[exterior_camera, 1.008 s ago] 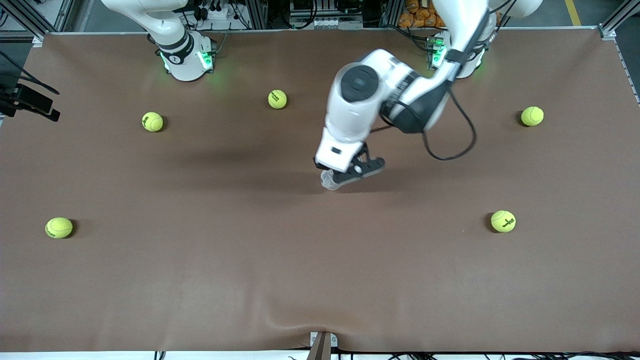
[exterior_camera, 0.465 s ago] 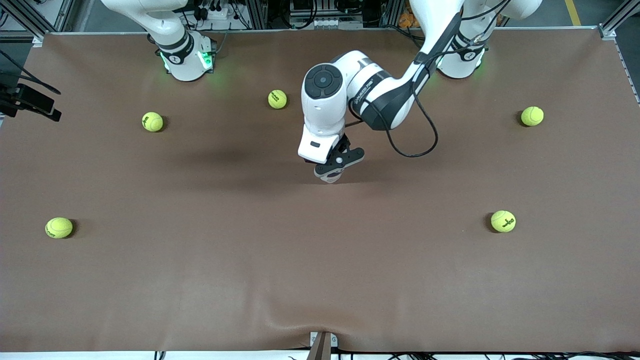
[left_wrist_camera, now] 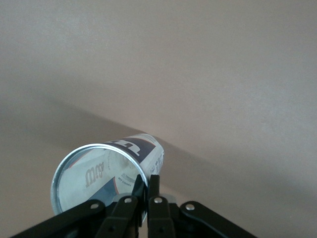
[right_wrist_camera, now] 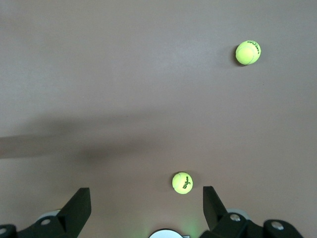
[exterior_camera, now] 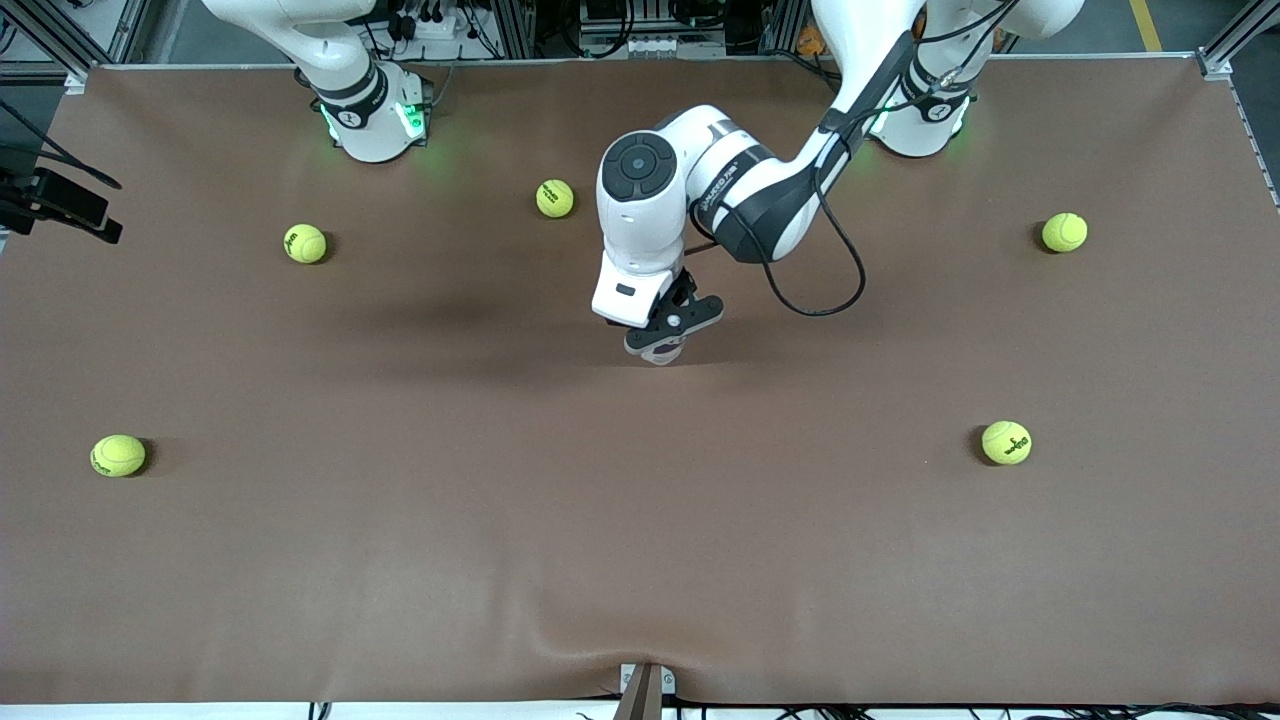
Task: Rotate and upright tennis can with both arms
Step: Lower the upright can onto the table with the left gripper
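The tennis can [left_wrist_camera: 106,171], clear with a dark navy band and white lettering, shows its round metal-rimmed open end in the left wrist view. My left gripper [left_wrist_camera: 147,179] is shut on the can's rim, one finger inside the wall and one outside. From the front, that left gripper [exterior_camera: 662,338] hangs over the middle of the table and only a small pale end of the can [exterior_camera: 655,353] shows beneath it. The right gripper [right_wrist_camera: 144,198] is open and holds nothing; it waits high over the table near its own base.
Several yellow-green tennis balls lie scattered on the brown table [exterior_camera: 640,540]: one [exterior_camera: 555,198] close to the left arm's wrist, others [exterior_camera: 305,243] [exterior_camera: 1064,232] [exterior_camera: 1006,442] farther out. Two balls [right_wrist_camera: 182,183] [right_wrist_camera: 248,52] show in the right wrist view.
The left arm has swung a little toward the right arm's end and turned its wrist. The can, tilted out from under the gripper before, now sits almost hidden beneath it.
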Robot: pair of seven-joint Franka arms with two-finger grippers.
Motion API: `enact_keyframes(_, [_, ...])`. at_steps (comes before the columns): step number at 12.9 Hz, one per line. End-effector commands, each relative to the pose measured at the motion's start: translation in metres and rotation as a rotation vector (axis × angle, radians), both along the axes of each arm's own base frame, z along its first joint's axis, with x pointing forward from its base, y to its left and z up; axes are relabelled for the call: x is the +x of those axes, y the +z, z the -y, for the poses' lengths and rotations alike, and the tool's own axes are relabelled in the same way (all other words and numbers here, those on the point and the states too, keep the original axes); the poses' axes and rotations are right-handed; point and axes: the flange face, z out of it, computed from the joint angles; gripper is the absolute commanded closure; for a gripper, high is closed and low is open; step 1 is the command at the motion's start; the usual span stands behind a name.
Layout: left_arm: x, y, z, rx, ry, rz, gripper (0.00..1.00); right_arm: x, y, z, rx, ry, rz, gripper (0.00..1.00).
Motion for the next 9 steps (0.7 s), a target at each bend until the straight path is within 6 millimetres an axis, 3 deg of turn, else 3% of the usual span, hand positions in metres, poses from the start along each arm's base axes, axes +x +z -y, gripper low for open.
enact_keyframes(1, [-0.001, -0.008, 0.004, 0.022, 0.018, 0.016, 0.68, 0.0, 0.0, 0.001, -0.006, 0.009, 0.008, 0.0])
enact_keyframes(2, [-0.002, -0.008, 0.005, 0.022, 0.018, 0.013, 0.58, 0.0, 0.0, 0.001, -0.006, 0.009, 0.008, 0.0])
enact_keyframes(5, [-0.002, -0.003, 0.006, 0.015, 0.033, 0.017, 0.39, 0.0, 0.0, -0.002, -0.006, 0.013, 0.008, 0.0])
enact_keyframes(7, [-0.004, 0.016, 0.006, -0.008, 0.034, 0.03, 0.23, 0.0, 0.0, -0.002, -0.006, 0.013, 0.006, 0.0])
enact_keyframes(9, [-0.005, 0.04, 0.002, -0.029, 0.037, 0.043, 0.0, 0.0, 0.0, -0.002, -0.006, 0.013, 0.006, 0.0])
